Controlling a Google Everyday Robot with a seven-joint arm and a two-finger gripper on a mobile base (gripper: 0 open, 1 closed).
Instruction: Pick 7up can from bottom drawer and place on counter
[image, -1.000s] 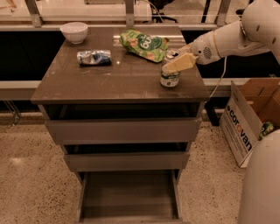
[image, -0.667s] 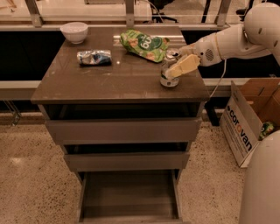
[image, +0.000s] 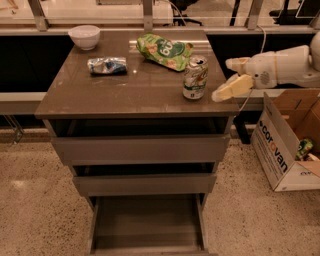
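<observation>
The white arm (image: 292, 64) enters from the 3 o'clock edge and reaches roughly level toward 9 o'clock. Its gripper (image: 222, 80) sits at about 2 o'clock from the view's centre. The fingers (image: 231, 89) are spread apart and hold nothing: the upper points to 9 o'clock and the lower slants toward 8 o'clock.

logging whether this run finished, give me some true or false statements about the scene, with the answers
1. The 7up can stands upright on the counter. True.
2. The gripper is shut on the 7up can. False: it is open, off the counter's right edge and apart from the can.
3. The bottom drawer is pulled out. True.
4. The white bowl sits in the bottom drawer. False: it is on the counter's back left corner.
</observation>
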